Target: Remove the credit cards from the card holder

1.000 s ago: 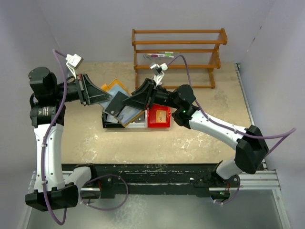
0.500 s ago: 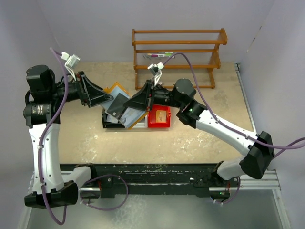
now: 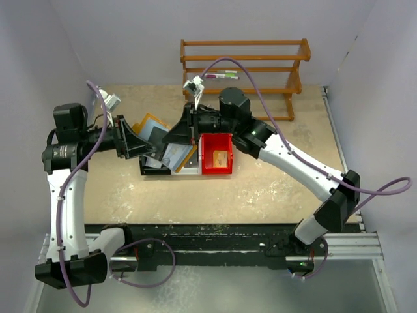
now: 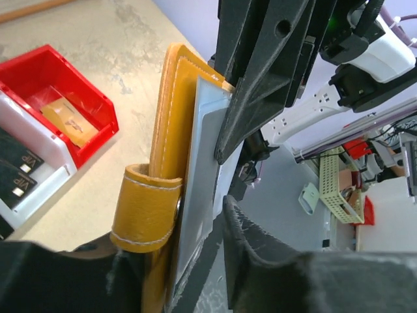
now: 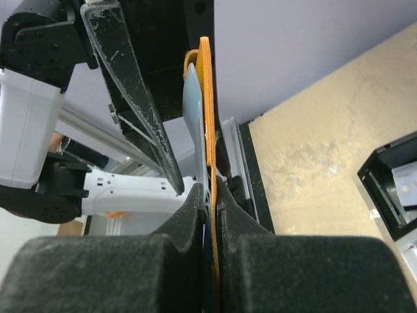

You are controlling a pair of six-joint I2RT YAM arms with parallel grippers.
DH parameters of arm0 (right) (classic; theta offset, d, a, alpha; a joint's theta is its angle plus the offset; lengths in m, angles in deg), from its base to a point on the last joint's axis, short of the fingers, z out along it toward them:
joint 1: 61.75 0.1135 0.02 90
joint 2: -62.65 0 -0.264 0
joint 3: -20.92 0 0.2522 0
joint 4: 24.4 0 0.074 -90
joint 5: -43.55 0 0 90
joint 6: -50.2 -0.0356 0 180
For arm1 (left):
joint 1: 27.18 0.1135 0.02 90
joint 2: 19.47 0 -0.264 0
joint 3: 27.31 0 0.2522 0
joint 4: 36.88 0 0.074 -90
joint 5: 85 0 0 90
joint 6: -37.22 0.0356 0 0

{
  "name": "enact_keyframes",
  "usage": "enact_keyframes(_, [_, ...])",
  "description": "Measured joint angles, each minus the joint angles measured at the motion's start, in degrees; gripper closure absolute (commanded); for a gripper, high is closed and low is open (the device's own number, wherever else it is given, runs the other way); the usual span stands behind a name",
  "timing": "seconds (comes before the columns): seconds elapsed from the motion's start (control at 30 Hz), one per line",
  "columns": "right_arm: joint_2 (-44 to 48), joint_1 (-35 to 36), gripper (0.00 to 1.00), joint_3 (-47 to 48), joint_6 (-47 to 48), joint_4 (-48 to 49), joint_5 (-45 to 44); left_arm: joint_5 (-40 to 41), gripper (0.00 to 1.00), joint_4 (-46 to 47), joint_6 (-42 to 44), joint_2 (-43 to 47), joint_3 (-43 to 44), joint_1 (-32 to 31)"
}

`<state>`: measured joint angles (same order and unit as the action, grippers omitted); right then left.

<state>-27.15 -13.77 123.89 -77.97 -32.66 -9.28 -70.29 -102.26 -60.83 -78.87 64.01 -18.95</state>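
The left arm [image 3: 62,195] rises from its base at 7 o'clock, and the left gripper [image 3: 143,145] points toward 3 o'clock with its jaws parted. The right arm [image 3: 293,166] stretches from 5 toward 10 o'clock. The right gripper [image 3: 174,135] points toward 9 o'clock, pinched tight on the holder [image 5: 207,98].

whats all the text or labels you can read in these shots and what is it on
"VIP": on each of the two dark cards lying in the white bin, left wrist view.
Tan card in the red bin: small dark print, too blurred to read.
Pale card in the black bin, right wrist view: markings too small to read.
Top view: nothing legible.
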Motion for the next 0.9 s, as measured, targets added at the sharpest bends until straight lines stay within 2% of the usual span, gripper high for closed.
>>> enact_keyframes(0.13, [-1.0,0.0,0.82,0.8,0.5,-3.0,1.7,0.1,0.81,-1.1,1.2,-0.7,-1.5,0.0])
enact_keyframes(0.3, [-1.0,-0.5,0.73,0.6,0.8,-3.2,4.7,-2.1,0.88,-1.3,0.1,-1.5,-1.6,0.0])
enact_keyframes(0.43, [-0.1,-1.2,0.71,-3.9,-1.2,2.6,9.1,-4.7,0.88,0.7,-4.2,-1.5,-2.0,0.0])
enact_keyframes(0.57, [2.4,-2.8,0.53,-13.4,-6.5,11.7,14.0,-6.4,0.89,5.9,-11.2,-1.5,-3.3,0.0])
enact_keyframes(0.7, [4.5,-5.7,0.53,-18.3,-9.7,15.5,15.1,-6.7,0.91,10.5,-17.0,-1.3,-3.5,0.0])
enact_keyframes(0.9, [7.0,-8.3,0.52,-18.7,-12.0,20.4,14.0,-6.7,0.91,13.7,-20.8,-0.3,-4.2,0.0])
